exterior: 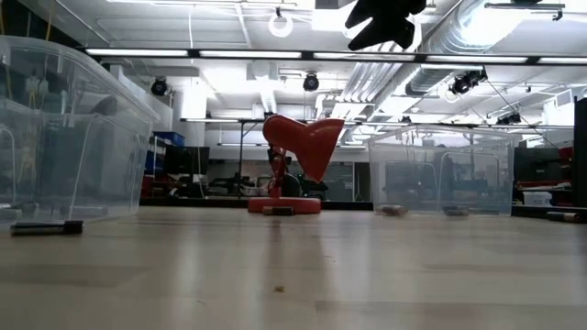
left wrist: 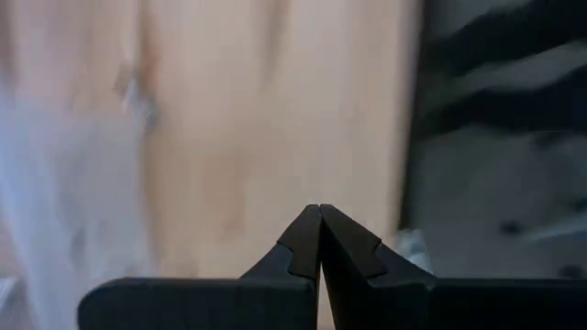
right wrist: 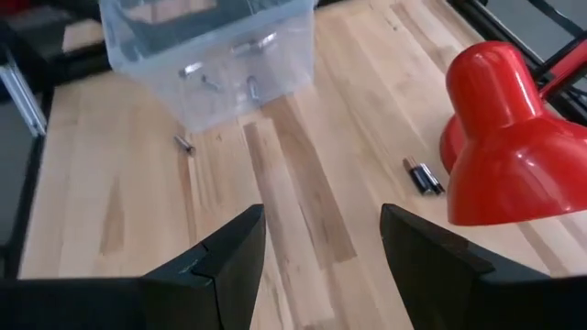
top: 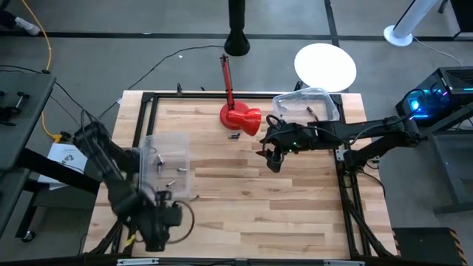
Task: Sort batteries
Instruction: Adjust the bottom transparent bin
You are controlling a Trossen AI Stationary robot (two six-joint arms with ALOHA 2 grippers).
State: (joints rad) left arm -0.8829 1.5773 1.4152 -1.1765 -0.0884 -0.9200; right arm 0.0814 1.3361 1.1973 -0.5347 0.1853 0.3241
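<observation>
Several small dark and silvery batteries lie in the clear left bin (top: 164, 159), which also shows in the right wrist view (right wrist: 211, 46). One loose battery (right wrist: 183, 144) lies on the table beside that bin. Two batteries (right wrist: 422, 176) lie by the red lamp (top: 240, 118). A few more lie in the clear right bin (top: 307, 103). My right gripper (right wrist: 321, 247) is open and empty, held well above the table's middle (top: 270, 155). My left gripper (left wrist: 319, 225) is shut and empty near the table's front left (top: 177, 214).
The red lamp (exterior: 303, 151) stands at the table's far middle with its arm reaching back past the far edge. A black frame (top: 148, 97) runs around the tabletop. Bare wood (top: 259, 207) lies between the two bins and toward the near edge.
</observation>
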